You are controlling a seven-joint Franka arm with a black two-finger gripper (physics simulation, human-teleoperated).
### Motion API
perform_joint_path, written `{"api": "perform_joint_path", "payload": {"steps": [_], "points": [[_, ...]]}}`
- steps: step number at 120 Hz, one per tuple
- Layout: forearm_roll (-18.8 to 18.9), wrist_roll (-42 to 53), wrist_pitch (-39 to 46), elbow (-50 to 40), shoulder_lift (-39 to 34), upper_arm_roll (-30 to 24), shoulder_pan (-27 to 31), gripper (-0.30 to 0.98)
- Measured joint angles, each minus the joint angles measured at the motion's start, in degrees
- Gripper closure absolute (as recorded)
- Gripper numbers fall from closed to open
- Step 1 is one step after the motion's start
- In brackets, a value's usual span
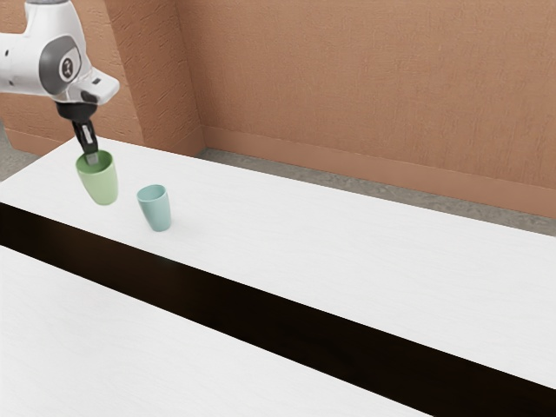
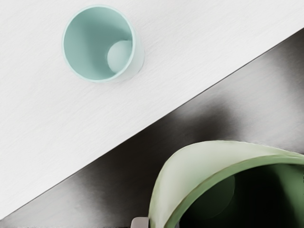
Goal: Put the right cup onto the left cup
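Black two-finger gripper (image 1: 91, 158): closed on the green cup's (image 1: 102, 185) wall at the rim, one fingertip inside, one outside. Reference is the teal cup (image 1: 157, 211). Green cup is toward the exterior view's left of it, near but apart, mouth up, and looks raised higher than it (the wrist view puts the dark band behind green, the exterior view puts white there, so I read it as off the surface). Teal cup itself: upright, open end up, on the white tabletop (image 1: 304, 234). Dark band (image 1: 261, 304) runs on the exterior camera's side of teal, with more white surface nearer that camera. White arm (image 1: 23, 65) is above teal, toward the exterior view's upper left. Orange-brown wall (image 1: 356, 87) stands beyond teal, grey floor (image 1: 417, 197) between that wall and the tabletop.
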Motion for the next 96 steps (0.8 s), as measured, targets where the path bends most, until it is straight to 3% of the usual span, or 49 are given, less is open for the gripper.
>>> {"api": "perform_joint_path", "payload": {"steps": [25,47,96], "points": [[-2.14,5.12,-2.36,6.82,5.19,4.34,-0.69,0.79],[-3.07,9.81,-2.45,12.15,9.81,4.95,-1.61,0.79],[-8.40,19.30,3.37,18.89,18.66,8.36,-3.27,0.79]]}}
